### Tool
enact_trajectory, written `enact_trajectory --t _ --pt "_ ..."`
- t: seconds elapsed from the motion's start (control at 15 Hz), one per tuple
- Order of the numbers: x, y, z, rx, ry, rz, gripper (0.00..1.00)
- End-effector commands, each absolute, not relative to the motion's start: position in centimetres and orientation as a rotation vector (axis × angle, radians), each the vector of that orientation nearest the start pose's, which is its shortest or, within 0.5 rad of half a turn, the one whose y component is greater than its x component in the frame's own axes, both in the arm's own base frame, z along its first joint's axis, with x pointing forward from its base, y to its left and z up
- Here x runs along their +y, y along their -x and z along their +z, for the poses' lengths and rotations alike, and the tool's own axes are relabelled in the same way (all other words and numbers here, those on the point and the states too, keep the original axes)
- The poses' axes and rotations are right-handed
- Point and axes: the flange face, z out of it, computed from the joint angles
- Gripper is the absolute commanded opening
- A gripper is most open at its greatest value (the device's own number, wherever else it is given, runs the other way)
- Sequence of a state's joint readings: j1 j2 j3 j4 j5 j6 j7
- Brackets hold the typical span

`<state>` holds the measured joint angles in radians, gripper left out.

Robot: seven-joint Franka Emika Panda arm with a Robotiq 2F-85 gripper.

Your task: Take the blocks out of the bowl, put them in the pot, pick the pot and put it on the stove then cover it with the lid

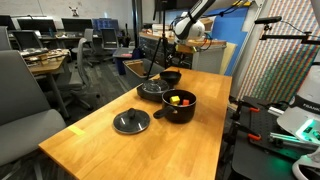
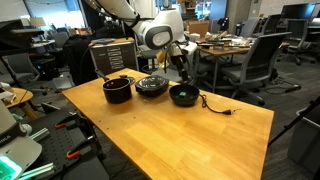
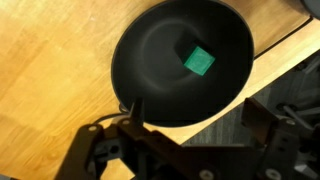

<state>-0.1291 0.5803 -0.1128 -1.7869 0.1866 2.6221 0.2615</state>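
Now | tool (image 2: pixel 180 63) above bowl (image 3: pixel 160 60) | bowl close to table (image 1: pixel 100 150) edge

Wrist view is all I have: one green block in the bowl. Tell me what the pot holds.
Observer: In an exterior view, the pot holds yellow and red blocks.
Operator: Now find me the lid.
Observer: The lid lies flat on the table, knob up, apart from the pot and nearer that camera.
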Motion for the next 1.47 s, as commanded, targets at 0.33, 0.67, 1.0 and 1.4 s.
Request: enact_trajectory --t 0.33,0.67,1.0,1.4 --pt "-16.1 -70.8 18.5 1.120 2.848 -0.276 1.00" --pt "-15.7 -70.7 16.6 1.162 2.822 -0.072 1.00" --pt "-15.6 -70.5 15.4 1.213 2.797 0.002 1.00" --pt "-14.9 -70.3 15.1 1.221 2.791 -0.009 0.42"
